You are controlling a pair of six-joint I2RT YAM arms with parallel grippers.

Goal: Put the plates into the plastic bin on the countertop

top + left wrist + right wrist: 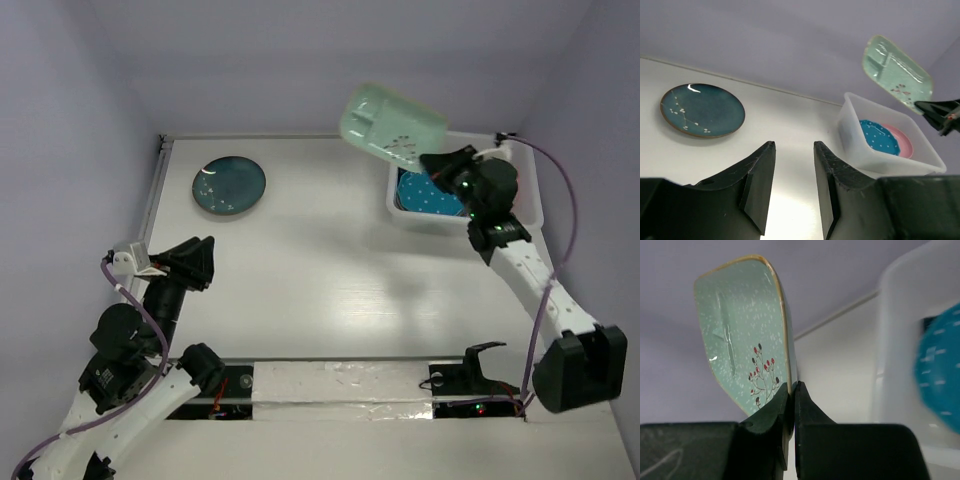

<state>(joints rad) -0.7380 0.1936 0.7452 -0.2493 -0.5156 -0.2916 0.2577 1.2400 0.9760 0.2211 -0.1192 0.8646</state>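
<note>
right fingers (pixel 782 405) pinch the mint plate (pixel 392 124) by its rim above the bin (pixel 425 226); level it and lower inside the walls before release, left gripper (pixel 794 150) parted, empty.

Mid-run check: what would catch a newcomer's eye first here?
The mint green plate, pinched by its edge in the right gripper, hangs tilted in the air by the plastic bin, which holds a blue dotted plate and a pink plate. A dark teal plate lies alone on the countertop at far left, with the left gripper open and empty.
</note>
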